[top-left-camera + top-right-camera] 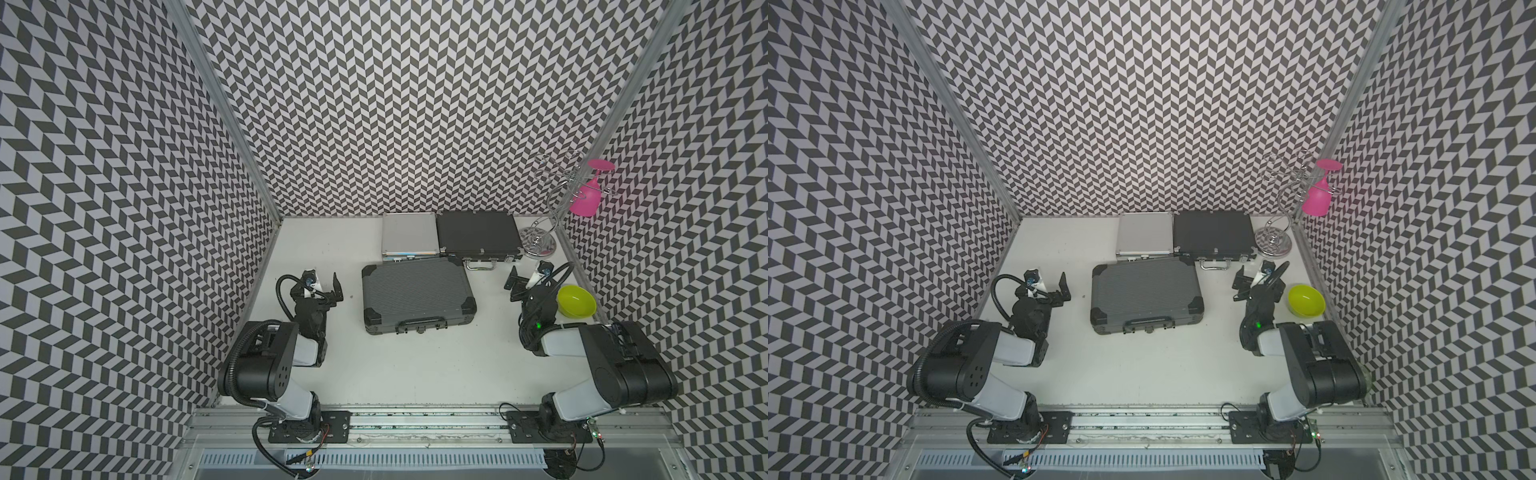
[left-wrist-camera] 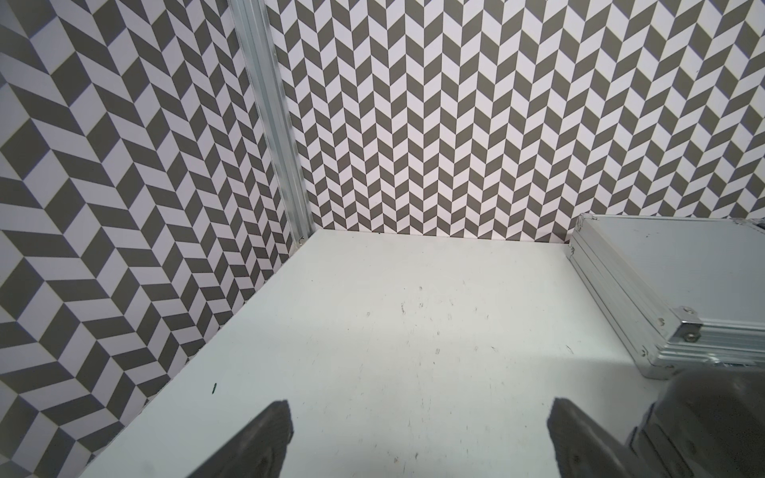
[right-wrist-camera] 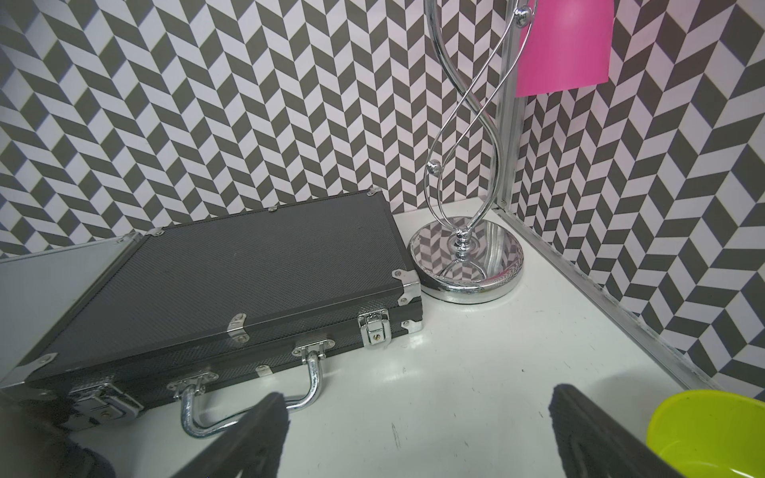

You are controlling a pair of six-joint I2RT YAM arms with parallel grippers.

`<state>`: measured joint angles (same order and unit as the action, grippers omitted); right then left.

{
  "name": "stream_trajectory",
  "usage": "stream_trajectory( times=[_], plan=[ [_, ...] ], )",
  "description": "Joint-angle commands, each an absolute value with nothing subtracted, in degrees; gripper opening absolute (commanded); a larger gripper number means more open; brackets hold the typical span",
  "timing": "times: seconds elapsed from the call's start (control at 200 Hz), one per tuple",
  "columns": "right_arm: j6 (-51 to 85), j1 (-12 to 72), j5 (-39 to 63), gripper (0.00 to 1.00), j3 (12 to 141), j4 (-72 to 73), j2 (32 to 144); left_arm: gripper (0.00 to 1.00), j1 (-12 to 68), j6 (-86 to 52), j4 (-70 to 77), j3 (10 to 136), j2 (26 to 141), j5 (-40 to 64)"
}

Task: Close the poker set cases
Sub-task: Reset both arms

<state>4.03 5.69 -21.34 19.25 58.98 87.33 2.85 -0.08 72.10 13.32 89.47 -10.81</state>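
The left gripper [image 1: 324, 286] and right gripper [image 1: 527, 277] are spread wide and hold nothing. They flank the cases, likely parked clear because all the lids look down. The ribbed black case [image 1: 417, 293] lies centre, long axis left-right, handle facing near. Just behind it at the far wall sit the silver case [image 1: 409, 237] on the left and the medium black case [image 1: 478, 237] on the right, handles also near.
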Motion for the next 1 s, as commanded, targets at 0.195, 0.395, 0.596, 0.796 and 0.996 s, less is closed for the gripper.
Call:
stream_trajectory(
  times=[0.195, 0.395, 0.596, 0.796, 0.996],
  plan=[
    [2.9, 5.5, -20.3, 0.99, 19.4, 62.5, 86.6, 0.99, 2.5, -0.9, 73.2, 13.9, 89.0, -10.7],
    [2.9, 5.5, -20.2, 0.99, 19.5, 62.1, 86.6, 0.99, 2.6, -0.9, 73.2, 13.9, 89.0, -10.7],
    [2.9, 5.5, -20.4, 0.99, 17.9, 64.3, 85.6, 0.99, 2.6, -1.0, 73.2, 13.9, 89.0, -10.6],
    [4.1, 4.8, -21.7, 0.99, 20.0, 62.7, 87.4, 0.99, 2.6, -0.9, 73.2, 13.8, 89.0, -10.7],
    [-1.4, 6.0, -11.9, 0.99, 17.4, 65.1, 85.7, 0.99, 2.5, -0.9, 73.2, 13.9, 89.0, -10.7]
  ],
)
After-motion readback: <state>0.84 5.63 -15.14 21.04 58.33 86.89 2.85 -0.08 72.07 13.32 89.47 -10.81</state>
